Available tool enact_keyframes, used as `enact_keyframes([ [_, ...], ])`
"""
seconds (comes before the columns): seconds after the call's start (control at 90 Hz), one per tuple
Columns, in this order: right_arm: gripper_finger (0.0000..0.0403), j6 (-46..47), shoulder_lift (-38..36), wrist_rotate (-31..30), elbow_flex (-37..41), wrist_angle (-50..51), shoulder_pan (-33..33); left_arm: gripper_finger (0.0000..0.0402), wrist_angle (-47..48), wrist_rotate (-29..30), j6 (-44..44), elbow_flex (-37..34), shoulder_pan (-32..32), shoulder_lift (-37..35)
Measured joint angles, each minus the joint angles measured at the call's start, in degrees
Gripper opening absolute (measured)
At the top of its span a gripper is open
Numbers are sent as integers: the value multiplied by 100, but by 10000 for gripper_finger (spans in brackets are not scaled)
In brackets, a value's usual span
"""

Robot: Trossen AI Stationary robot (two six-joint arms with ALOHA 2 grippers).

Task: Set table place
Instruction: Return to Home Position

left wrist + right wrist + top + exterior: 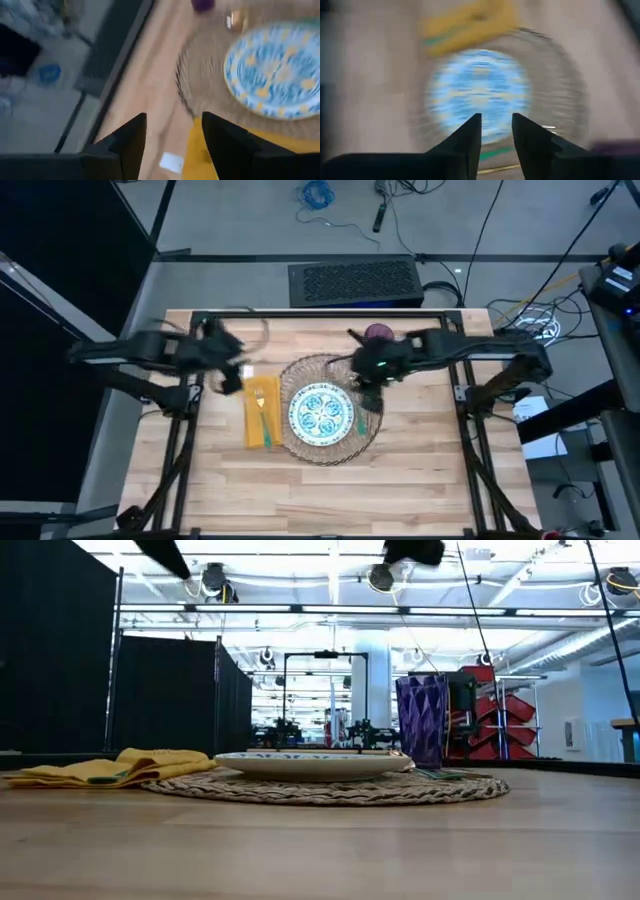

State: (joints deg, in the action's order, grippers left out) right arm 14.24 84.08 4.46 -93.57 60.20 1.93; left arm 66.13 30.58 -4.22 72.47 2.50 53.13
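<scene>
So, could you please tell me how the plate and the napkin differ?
The plate is round and white with a teal pattern; the napkin is a yellow rectangle. The plate sits on the mat; the napkin lies to the mat's left on the table, slightly rumpled. Both lie low.
</scene>
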Motion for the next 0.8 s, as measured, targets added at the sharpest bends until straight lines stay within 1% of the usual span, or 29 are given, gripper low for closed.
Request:
enact_keyframes([
  [0.067,104,-16,-371,380,-187,284,100,178,159,126,67,193,51,-536],
  [0.144,105,-16,-891,358,-268,523,265,178,215,95,102,309,73,-1220],
  [0.2,105,89,-1265,-96,-270,683,419,178,200,-130,16,313,75,-1720],
  [0.244,103,227,-1545,-712,-257,836,548,178,204,-332,-97,300,75,-2100],
  [0.278,102,348,-1743,-1205,-200,945,658,178,186,-379,-232,249,75,-2366],
  [0.322,100,463,-1997,-1686,-73,1114,790,178,181,-530,-366,134,75,-2724],
  [0.356,99,517,-2174,-1854,40,1206,872,178,164,-662,-444,-14,75,-2969],
  [0.4,99,621,-2408,-1868,214,1230,984,178,73,-795,-569,-258,75,-3264],
  [0.5,98,938,-2974,-1848,780,1024,1267,178,-119,-1049,-801,-934,75,-3901],
  [0.633,98,1422,-3930,-1982,1962,484,1668,178,-688,-1488,-902,-1936,41,-4581],
  [0.711,98,1636,-4516,-1982,2772,-159,1805,178,-1334,-1733,-699,-2513,18,-4910],
  [0.8,98,1598,-5148,-1938,3733,-1340,1935,178,-2050,-2001,-415,-3070,13,-5197],
])
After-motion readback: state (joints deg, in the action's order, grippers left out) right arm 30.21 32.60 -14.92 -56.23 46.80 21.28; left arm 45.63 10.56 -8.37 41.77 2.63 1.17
